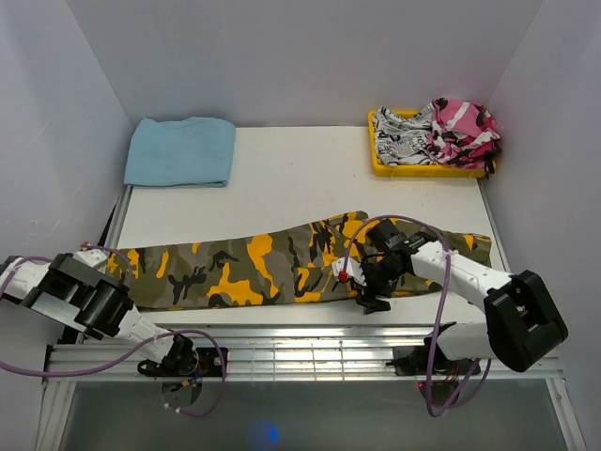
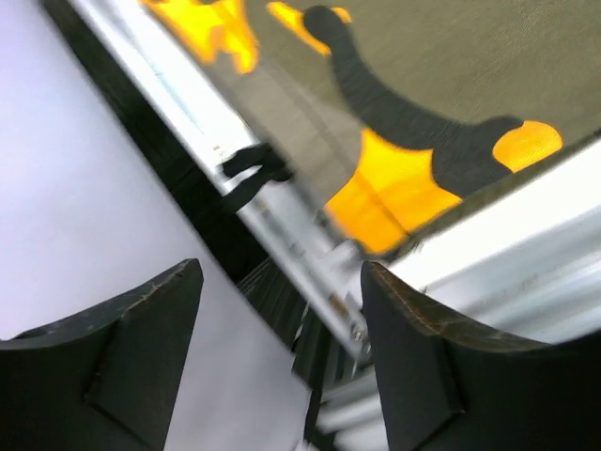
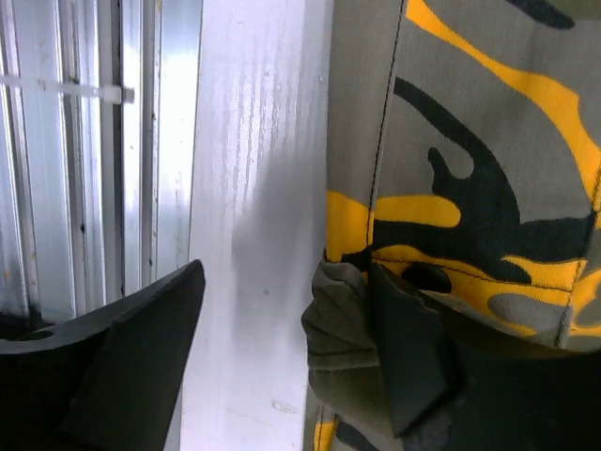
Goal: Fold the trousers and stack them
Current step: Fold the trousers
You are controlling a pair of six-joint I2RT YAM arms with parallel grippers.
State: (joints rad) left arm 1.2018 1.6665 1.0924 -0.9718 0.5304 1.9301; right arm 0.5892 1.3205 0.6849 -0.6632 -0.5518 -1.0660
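Woven camouflage cloth, soft and limp I'd judge, the trousers [image 1: 244,268] lie flat along the table's [image 1: 300,178] near edge, left gripper [image 2: 282,272] and right gripper [image 3: 282,272] both wide and empty, best pinching hem and waistband.

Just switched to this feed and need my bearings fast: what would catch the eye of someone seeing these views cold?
The orange, olive and black camouflage trousers lie stretched lengthwise along the table's near edge, with the open right pincer at their near edge and the open left pincer by their left end. In the far right corner a yellow tray holds a pink camouflage garment and a black-and-white printed garment; a folded blue cloth sits far left.
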